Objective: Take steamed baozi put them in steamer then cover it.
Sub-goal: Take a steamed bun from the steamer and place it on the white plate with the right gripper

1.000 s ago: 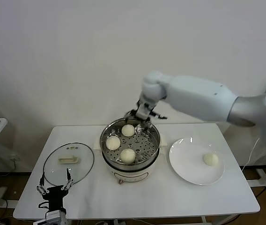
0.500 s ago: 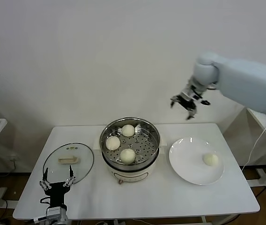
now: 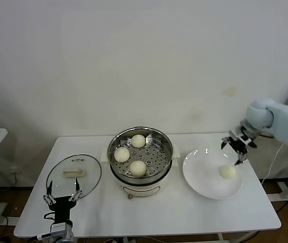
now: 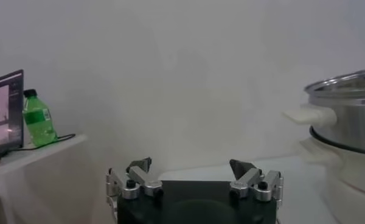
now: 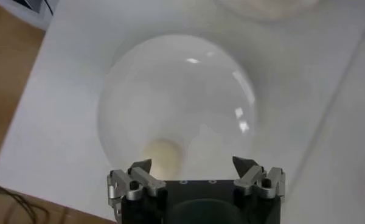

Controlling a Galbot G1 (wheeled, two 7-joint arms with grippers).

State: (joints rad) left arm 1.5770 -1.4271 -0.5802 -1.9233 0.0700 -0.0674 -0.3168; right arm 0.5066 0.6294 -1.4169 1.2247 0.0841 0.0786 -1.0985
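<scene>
The steel steamer (image 3: 112, 161) stands mid-table on its cream base and holds three baozi (image 3: 138, 167) on its perforated tray. A fourth baozi (image 3: 227, 172) lies on the white plate (image 3: 200, 174) at the right; it also shows in the right wrist view (image 5: 163, 156). My right gripper (image 3: 237, 146) is open and empty, still moving toward that baozi, well above the table. The glass cover (image 3: 74, 174) with its cream handle lies flat on the table left of the steamer. My left gripper (image 3: 61, 198) is open and empty, parked at the table's front left, by the cover's near rim.
The steamer's side (image 4: 344, 125) shows in the left wrist view. A side table at the left carries a green bottle (image 4: 38, 119) and a screen. The table's right edge runs close to the plate.
My right arm has swung from the back of the steamer, up and across to the right, then down over the plate. The left arm has barely moved.
</scene>
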